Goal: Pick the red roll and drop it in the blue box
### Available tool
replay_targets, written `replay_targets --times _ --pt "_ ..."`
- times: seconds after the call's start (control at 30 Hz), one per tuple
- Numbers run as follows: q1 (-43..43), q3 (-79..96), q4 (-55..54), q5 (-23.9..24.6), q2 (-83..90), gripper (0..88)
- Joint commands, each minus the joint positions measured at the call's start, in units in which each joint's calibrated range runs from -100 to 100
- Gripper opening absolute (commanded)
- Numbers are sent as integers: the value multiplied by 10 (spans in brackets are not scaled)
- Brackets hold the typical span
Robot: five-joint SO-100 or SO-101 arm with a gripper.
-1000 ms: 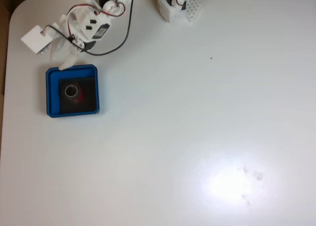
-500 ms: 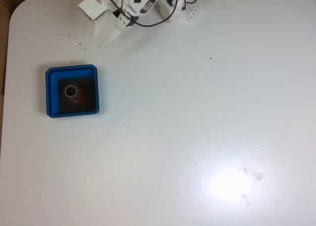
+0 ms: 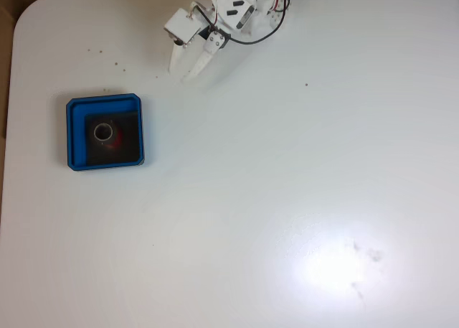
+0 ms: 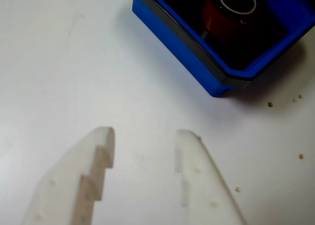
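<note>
I look at the wide white table with its rounded corner; most of it is bare, so I have plenty of open room for moving, and only the top and left edges are near the work. The white plastic arm sits at the top edge. The shallow square blue box with raised walls and a black floor lies well apart from it, close to the left edge. The two-finger white gripper hangs above bare table with its fingers spread apart and nothing between them. The small red roll with a pale hollow core stands upright inside the box, so I judge the drop done. It seems light and stiff; I would grasp it across the round sides.
</note>
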State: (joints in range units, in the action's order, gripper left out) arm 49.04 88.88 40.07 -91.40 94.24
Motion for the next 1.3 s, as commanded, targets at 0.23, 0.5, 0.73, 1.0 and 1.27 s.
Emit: replay_targets --times 0.23,0.5,0.73,1.0,1.27 --pt "-105 64 -7 -3 50 115" --pt "-260 109 -6 -4 48 115" --pt "-380 110 -5 -5 47 115" --pt "-444 110 0 -5 47 115" --pt "-506 110 0 -5 47 115"
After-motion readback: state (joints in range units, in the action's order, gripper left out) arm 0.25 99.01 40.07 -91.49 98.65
